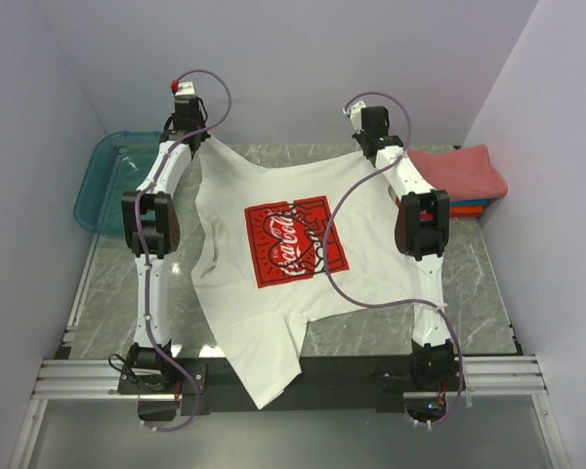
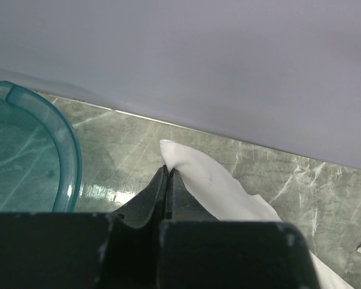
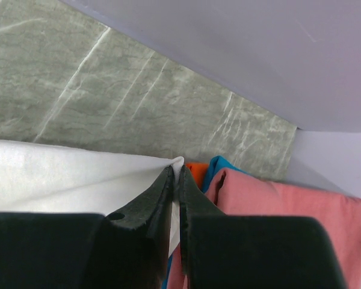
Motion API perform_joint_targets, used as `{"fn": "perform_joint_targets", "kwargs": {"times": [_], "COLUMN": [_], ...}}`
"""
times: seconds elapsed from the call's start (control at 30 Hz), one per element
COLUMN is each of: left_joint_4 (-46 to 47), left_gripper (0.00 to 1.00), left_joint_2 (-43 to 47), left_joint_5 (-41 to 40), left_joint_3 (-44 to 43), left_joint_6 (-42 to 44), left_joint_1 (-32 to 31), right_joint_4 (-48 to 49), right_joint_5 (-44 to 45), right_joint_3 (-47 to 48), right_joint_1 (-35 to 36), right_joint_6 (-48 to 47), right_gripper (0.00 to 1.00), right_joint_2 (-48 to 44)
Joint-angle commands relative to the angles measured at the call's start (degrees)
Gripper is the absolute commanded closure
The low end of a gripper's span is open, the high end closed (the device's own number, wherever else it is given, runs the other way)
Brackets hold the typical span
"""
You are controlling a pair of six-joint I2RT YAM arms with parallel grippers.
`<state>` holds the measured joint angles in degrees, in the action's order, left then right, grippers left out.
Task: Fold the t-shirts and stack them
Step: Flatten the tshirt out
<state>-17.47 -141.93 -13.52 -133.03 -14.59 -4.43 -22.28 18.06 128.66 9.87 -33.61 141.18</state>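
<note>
Your left end effector and right end effector are each clamped tight on a far corner of the white short-sleeved Coca-Cola-print t-shirt. From both, the shirt trails toward 6 o'clock across the grey-green marble tabletop, so its long axis runs 12 to 6.

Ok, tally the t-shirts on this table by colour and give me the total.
white short-sleeved tee with red square Coca-Cola print: 1
folded coral-red fabric tee: 1
folded orange fabric tee: 1
folded blue fabric tee: 1
Total: 4
</note>
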Motion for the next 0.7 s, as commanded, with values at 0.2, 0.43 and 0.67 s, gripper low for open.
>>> {"fn": "perform_joint_targets", "kwargs": {"times": [0.2,0.43,0.67], "left_joint_4": [3.76,4.29,3.93], "left_gripper": [1.0,1.0,0.39], "left_joint_2": [0.42,-0.37,2.52], "left_joint_5": [-0.63,0.51,3.23], "left_joint_3": [-2.76,-3.64,-4.44], "left_joint_6": [-1.93,-2.9,-4.75], "left_joint_1": [0.21,0.21,0.21], "right_joint_4": [5.5,7.86,13.14], "right_joint_5": [2.76,4.52,9.8], "right_joint_3": [2.65,3.44,7.75], "right_joint_1": [-0.46,0.24,1.91], "right_joint_6": [-2.17,-4.27,-7.35], "right_gripper": [1.0,0.95,0.38], "right_joint_2": [1.64,3.22,4.63]}}
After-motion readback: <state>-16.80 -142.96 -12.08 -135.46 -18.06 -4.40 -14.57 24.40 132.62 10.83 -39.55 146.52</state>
